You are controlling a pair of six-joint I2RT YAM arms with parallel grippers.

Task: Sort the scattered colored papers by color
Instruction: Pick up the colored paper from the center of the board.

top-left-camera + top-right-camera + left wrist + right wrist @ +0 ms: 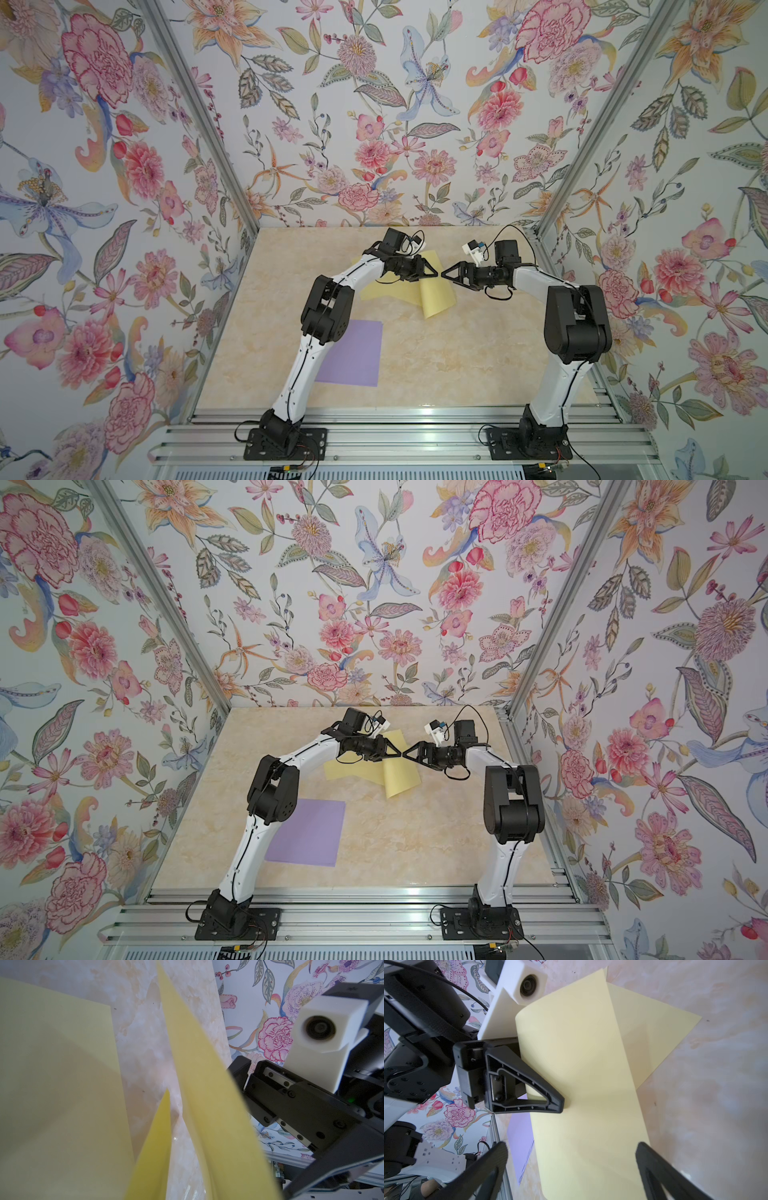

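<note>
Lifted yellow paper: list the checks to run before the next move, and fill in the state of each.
1. Grip: the left gripper is part open at the lifted yellow paper, which curls up from the tabletop: not ok.
2. Receiver: the right gripper is open, with its fingers on either side of that sheet: ok.
3. Contact between those fingers and the sheet: cannot tell.
4. Clearance: the two grippers' tips nearly meet in both top views: not ok.
5. The flat yellow paper lies on the tabletop: ok.
6. The purple paper lies flat, apart from the yellow ones: ok.
</note>
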